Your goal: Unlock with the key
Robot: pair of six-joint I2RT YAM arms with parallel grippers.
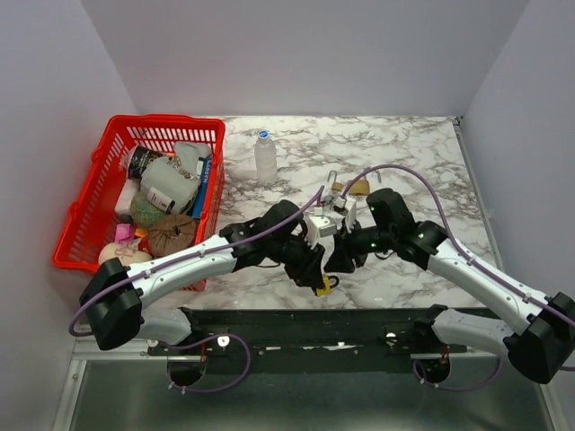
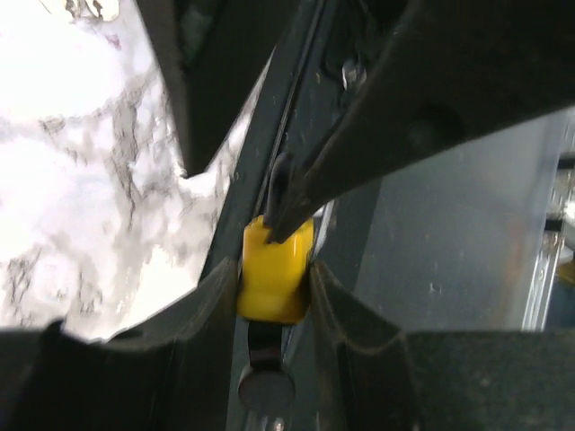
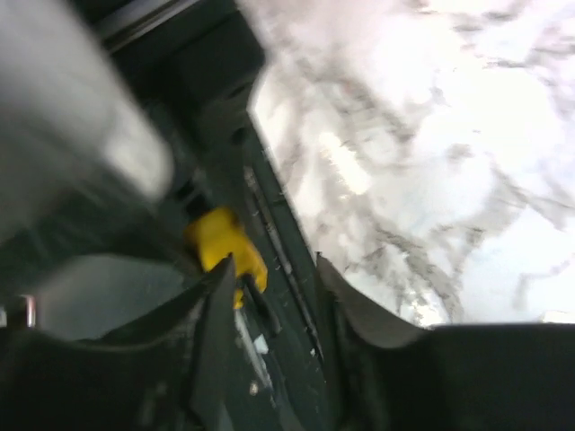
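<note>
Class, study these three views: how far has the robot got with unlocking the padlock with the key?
Done: the yellow padlock is picked up, pinched by its body in the left gripper. In hand: the right gripper is open beside the padlock, gripping nothing. Left: the padlock is held up off the marble table in the left gripper; the key must reach it, enter and turn.

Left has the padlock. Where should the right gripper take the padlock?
Probably the yellow body of the padlock, from above, closing across its side edges: it is held in the air by the left gripper, shackle pointing right. Its keyhole is not visible.
</note>
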